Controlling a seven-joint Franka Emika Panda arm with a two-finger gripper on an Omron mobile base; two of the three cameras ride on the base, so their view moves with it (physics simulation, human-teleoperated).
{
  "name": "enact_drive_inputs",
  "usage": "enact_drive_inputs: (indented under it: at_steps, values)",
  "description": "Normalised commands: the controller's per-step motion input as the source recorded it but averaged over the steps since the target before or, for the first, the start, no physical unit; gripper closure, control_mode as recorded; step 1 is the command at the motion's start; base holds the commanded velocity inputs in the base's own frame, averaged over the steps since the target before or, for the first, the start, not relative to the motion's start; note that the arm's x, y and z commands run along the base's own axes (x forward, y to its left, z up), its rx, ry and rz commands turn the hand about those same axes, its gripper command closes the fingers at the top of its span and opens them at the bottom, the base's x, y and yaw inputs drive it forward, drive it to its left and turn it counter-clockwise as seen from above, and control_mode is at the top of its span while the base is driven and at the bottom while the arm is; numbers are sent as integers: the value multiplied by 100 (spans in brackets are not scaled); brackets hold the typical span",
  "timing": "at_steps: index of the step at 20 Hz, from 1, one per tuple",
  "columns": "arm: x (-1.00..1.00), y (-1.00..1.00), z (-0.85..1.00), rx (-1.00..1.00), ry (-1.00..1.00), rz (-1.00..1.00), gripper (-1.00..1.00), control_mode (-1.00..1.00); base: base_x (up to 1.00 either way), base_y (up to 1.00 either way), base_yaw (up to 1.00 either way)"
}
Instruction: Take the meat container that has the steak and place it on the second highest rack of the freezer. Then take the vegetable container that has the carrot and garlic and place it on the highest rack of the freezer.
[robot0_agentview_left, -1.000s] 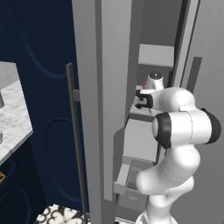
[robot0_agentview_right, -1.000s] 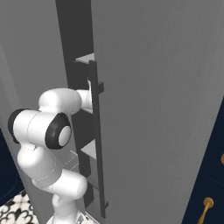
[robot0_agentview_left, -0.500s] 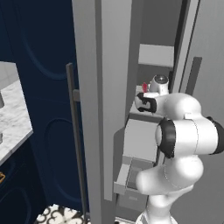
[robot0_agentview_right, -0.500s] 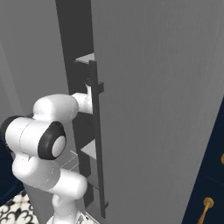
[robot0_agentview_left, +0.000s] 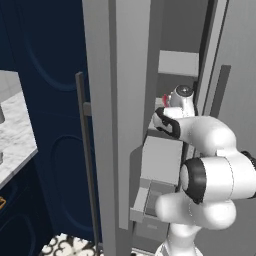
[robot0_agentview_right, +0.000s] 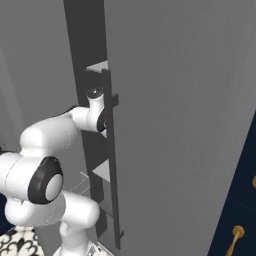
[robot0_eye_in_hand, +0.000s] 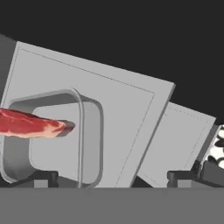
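The meat container (robot0_eye_in_hand: 91, 131), a shallow light-grey tray, lies flat on a pale-grey rack (robot0_eye_in_hand: 131, 105) inside the freezer (robot0_agentview_left: 125, 100). The dark-red steak (robot0_eye_in_hand: 30, 123) rests in it. My gripper (robot0_eye_in_hand: 111, 178) is open just behind the tray. One fingertip (robot0_eye_in_hand: 41, 177) stands at the tray's near rim and the other (robot0_eye_in_hand: 183, 177) stands well clear to the right, neither touching it. In the left base view my arm (robot0_agentview_left: 200, 135) reaches in past the door edge at mid height. The vegetable container, carrot and garlic are out of view.
A lower pale-grey shelf (robot0_eye_in_hand: 181, 140) shows beyond the rack's right edge. The tall grey freezer door (robot0_agentview_right: 185, 125) with its dark handle bar (robot0_agentview_right: 112, 160) stands close on the arm's right. Navy cabinets (robot0_agentview_left: 45, 100) and a marble counter (robot0_agentview_left: 15, 135) lie to the left.
The jaws have spread a little wider off the tray. My elbow has sunk lower and pulled back toward the base, while the hand has stayed at the rack.
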Motion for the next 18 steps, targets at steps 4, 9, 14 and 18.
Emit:
enact_drive_inputs:
  at_steps: [4, 9, 14, 18]
  values:
    - [-67, 0, 28, 0, 0, 1, -100, -100, 0, 0, 0]
    - [-69, 19, 18, 0, 0, 7, -100, -100, 0, 0, 0]
    - [-84, 15, 17, 0, 0, 5, -100, -100, 0, 0, 0]
    - [-68, 15, 43, 2, 0, 0, -100, -100, 0, 0, 0]
